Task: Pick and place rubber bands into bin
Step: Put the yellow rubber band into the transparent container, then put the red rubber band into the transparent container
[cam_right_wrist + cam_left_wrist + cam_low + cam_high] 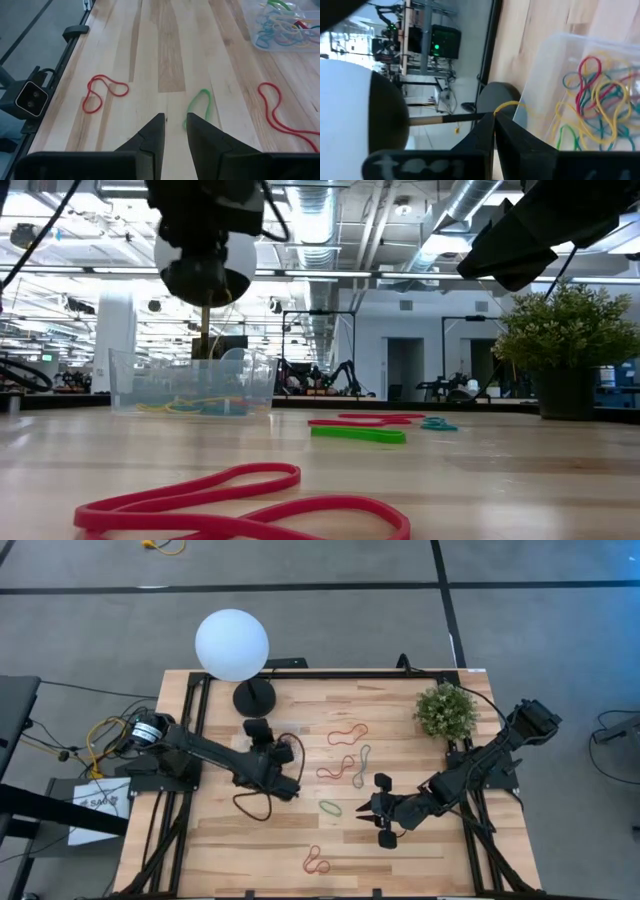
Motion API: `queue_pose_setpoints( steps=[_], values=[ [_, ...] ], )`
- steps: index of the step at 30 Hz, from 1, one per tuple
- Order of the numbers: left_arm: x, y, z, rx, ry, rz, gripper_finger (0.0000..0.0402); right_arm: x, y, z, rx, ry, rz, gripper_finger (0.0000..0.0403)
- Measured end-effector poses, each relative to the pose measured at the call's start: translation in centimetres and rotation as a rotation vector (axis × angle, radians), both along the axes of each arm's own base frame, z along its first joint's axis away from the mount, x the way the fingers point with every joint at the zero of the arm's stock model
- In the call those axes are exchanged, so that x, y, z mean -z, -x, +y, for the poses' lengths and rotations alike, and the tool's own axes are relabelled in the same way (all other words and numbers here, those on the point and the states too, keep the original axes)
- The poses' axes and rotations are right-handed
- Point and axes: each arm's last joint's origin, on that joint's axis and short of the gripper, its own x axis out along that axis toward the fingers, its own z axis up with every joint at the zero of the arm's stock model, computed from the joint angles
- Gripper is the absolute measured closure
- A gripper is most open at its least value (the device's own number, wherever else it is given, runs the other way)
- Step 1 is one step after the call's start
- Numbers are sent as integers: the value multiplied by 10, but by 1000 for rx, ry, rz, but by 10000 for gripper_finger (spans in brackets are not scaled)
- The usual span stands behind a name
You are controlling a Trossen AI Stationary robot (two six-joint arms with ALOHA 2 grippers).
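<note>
The job is looking partly done: the bin [580,90] is already holding a tangle of rubber bands [600,107] in yellow, red, green and blue, while several are still lying on the table [420,860]. The bin is sitting near the lamp [232,644], under the left hand [495,132], whose fingers are pressing shut on a yellow band [506,106] hanging by the bin's rim. The right hand [175,131] is hovering partly open and empty over a green band [199,105], which is lying as a narrow loop with its long axis running away from the fingers, toward the bin. A red band [102,92] is lying beside it, sprawling in a loose figure-eight, and another red one [275,112] is curving nearer the bin.
</note>
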Motion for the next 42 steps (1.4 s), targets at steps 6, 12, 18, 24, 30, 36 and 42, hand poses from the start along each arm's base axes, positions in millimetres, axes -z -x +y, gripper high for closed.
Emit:
queue_pose_setpoints(
  steps=[6,12,18,24,30,36,42],
  values=[
    [4,-9,27,-94,110,-10,401,0,0,0,0,0,0,328],
    [8,-13,43,-173,270,-6,401,0,0,0,0,1,1,328],
    [9,-15,56,-211,303,-32,401,0,0,0,0,1,1,328],
    [11,-18,59,-203,361,-30,378,0,0,0,0,1,1,328],
    [11,-23,59,-181,373,-61,334,0,0,0,0,1,1,328],
    [12,-30,56,-170,439,-136,316,0,0,0,-5,9,3,328],
    [8,-54,41,48,477,-251,315,1,0,0,-4,12,6,328]
  ],
)
